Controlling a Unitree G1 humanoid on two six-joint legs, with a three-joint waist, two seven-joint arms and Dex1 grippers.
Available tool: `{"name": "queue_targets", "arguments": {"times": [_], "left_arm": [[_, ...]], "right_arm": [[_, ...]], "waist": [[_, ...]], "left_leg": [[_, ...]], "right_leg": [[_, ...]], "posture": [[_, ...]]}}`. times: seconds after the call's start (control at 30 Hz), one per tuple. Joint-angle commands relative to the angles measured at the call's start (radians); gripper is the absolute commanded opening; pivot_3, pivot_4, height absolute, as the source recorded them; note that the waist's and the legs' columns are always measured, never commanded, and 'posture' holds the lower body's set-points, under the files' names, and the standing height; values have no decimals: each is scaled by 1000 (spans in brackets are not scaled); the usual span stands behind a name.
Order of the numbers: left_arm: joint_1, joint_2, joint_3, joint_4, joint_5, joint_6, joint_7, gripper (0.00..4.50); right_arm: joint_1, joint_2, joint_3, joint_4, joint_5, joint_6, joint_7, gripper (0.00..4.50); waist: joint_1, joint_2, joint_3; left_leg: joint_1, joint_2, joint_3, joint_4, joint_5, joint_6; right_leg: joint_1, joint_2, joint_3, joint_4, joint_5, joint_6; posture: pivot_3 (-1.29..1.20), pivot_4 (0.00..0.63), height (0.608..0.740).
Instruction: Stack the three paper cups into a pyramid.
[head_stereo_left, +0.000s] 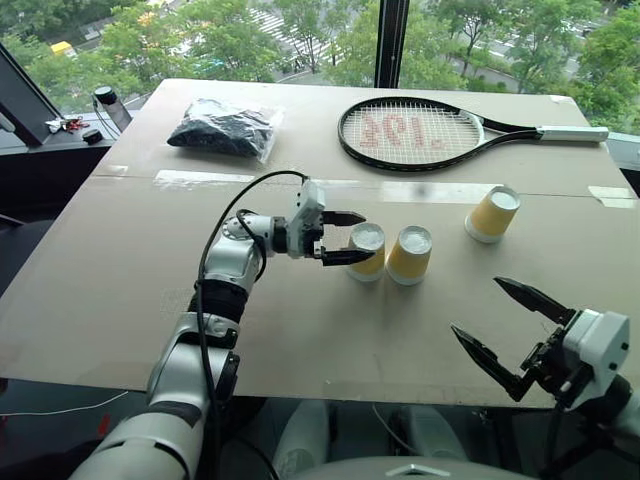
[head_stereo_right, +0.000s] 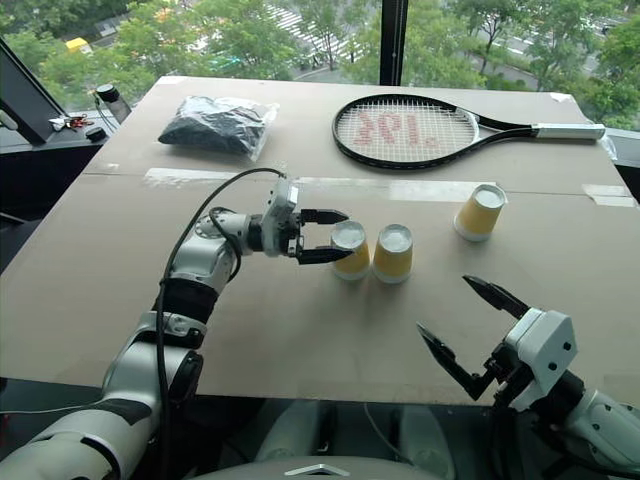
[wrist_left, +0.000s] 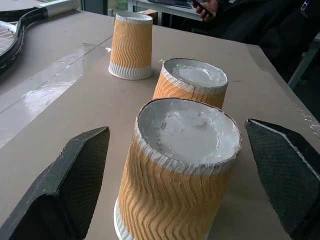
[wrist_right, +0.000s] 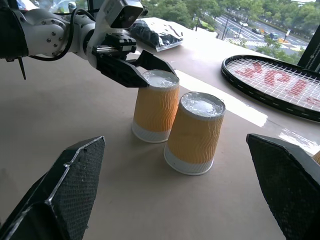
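Observation:
Three yellow-tan paper cups stand upside down on the brown table. Two stand side by side in the middle: the left cup and its neighbour. The third cup stands apart to the right, a little farther back. My left gripper is open, with its fingers on either side of the left cup; the left wrist view shows a gap on both sides. My right gripper hangs open over the table's near right edge, with nothing between its fingers, pointing toward the two middle cups.
A tennis racket lies at the back right. A clear bag of dark stuff lies at the back left. Small items sit on a ledge left of the table. A person's hand shows beyond the table's right side.

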Motion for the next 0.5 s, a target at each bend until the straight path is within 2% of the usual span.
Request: {"name": "queue_targets", "arguments": {"times": [0.03, 0.2, 0.37, 0.43, 0.5], "left_arm": [[40, 48, 49, -146, -74, 98, 0, 4452], [200, 164, 126, -402, -195, 272, 8, 4452], [364, 208, 206, -577, -243, 259, 64, 4452], [427, 217, 257, -645, -284, 286, 105, 4452], [480, 228, 315, -702, -352, 317, 114, 4452]], "right_arm": [[-2, -9, -54, 12, 50, -32, 41, 4500], [-22, -15, -84, 76, 75, -40, 79, 4500], [-92, -44, -115, 169, 84, -8, 82, 4500], [-173, -74, -91, 230, 63, 53, 42, 4500], [-318, -91, -48, 339, 29, 128, -32, 4500]], "waist": [[-2, 0, 0], [-10, 1, 0], [-10, 1, 0], [-11, 0, 0], [-13, 0, 0]], "left_leg": [[0, 0, 0, 0, 0, 0], [0, 1, 0, 0, 0, 0], [1, 1, 0, 0, 0, 0], [1, 1, 1, 0, 0, 0], [1, 1, 1, 0, 0, 0]], "right_leg": [[0, 0, 0, 0, 0, 0], [0, -1, 1, 0, 0, 0], [0, -6, 1, 0, 0, 0], [0, -7, 2, 0, 0, 0], [1, -7, 2, 0, 0, 0]], "posture": [[0, 150, 740], [0, 150, 740], [0, 150, 740], [0, 150, 740], [0, 150, 740]]}}
